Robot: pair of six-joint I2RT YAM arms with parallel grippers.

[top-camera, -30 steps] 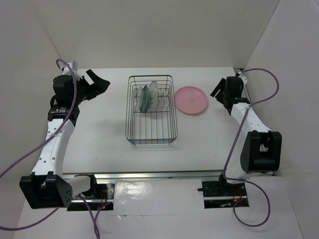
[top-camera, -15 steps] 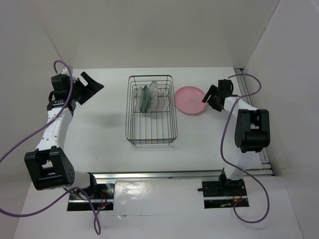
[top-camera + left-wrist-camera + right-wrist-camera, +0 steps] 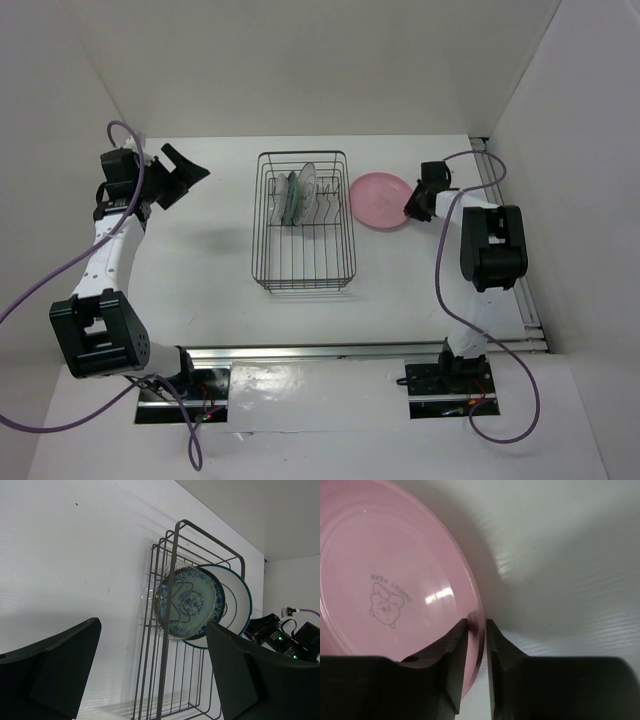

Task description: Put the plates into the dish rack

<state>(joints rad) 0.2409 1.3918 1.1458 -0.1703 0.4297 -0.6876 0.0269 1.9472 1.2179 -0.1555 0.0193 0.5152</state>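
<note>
Two robot arms work over a white table (image 3: 200, 280). The left arm stretches up the far left side, elbow low, and its left gripper (image 3: 188, 180) hangs above bare tabletop, well apart from the dish rack (image 3: 305, 287), jaws spread wide and empty. The right arm folds sharply back on itself so that the right gripper (image 3: 477, 625) meets the right edge of the pink plate (image 3: 380, 200). One finger sits over the rim and one outside it, drawn to a narrow gap; they seem to pinch the rim, though how firmly is hard to tell.

The pink plate lies flat on the table just right of the rack. It is plain and glossy, with a small cartoon figure and lettering at its centre. The dark wire rack stands mid-table. Three plates stand on edge in its far end: a small clear wavy-edged plate (image 3: 150, 597), a teal-blue patterned plate (image 3: 190, 602) and a larger white plate with a teal rim (image 3: 235, 600)
</note>
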